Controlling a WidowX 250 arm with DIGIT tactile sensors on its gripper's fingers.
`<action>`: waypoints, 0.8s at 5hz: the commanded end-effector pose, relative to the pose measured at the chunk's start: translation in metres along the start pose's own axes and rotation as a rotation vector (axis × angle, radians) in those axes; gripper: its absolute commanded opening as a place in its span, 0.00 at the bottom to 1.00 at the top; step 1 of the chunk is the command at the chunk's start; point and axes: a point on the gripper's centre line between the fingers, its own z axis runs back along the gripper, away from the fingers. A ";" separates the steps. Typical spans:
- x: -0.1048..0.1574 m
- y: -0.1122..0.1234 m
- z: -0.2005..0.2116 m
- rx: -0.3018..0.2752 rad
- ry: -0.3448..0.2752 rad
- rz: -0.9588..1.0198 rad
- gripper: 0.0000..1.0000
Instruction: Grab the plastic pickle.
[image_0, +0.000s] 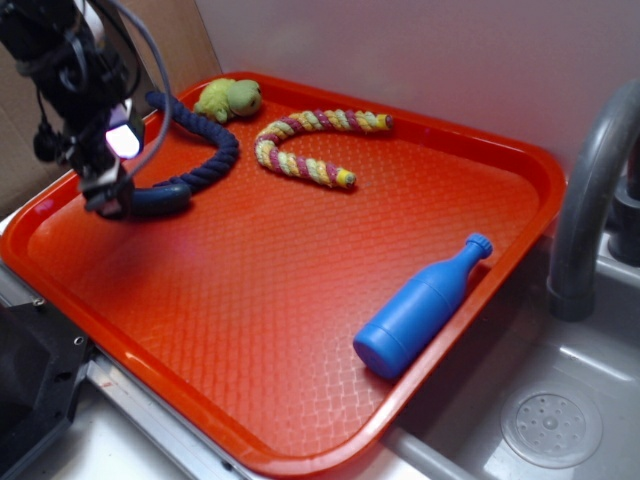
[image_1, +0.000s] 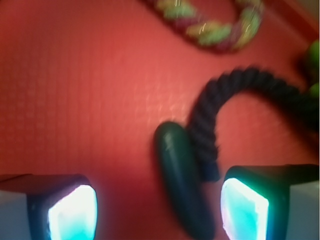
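You've got the black gripper (image_0: 112, 195) at the far left of the orange-red textured plastic tray (image_0: 300, 330), low over the small smooth dark teal-grey plastic pickle (image_0: 160, 200). In the wrist view the jaws stand spread apart, and the two glowing pads (image_1: 72, 212) flank the pickle without pinching it. The pickle (image_1: 182, 185) lies flat on the tray between them, nearer the right-hand pad than the other, and runs lengthwise toward the camera. So the approach looks mostly done; any lowering still needed, closing and lifting are left.

Watch the twisted navy rope (image_0: 205, 150): its end touches or lies just beside the pickle on the right-hand side in the wrist view, so I judge the pad on that side could catch rope as well. You'd likely want the pickle more centred before closing. Whether the fingertips are down at tray level I can't tell.

Moving right, the fuzzy green plush toy (image_0: 230, 98) sits at the back rim by the rope's far end. Next comes the pink-and-yellow braided rope hook (image_0: 305, 150), well apart from the gripper. The blue plastic bottle (image_0: 420, 305) lies on its side near the tray's right edge, untouched. Past the tray there's the grey sink (image_0: 550, 425) and the grey curved faucet (image_0: 590, 190).
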 end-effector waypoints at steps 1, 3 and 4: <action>-0.007 0.017 -0.030 0.008 0.016 -0.033 1.00; -0.009 0.032 -0.046 0.073 0.056 -0.002 0.27; -0.011 0.034 -0.041 0.090 0.075 0.024 0.00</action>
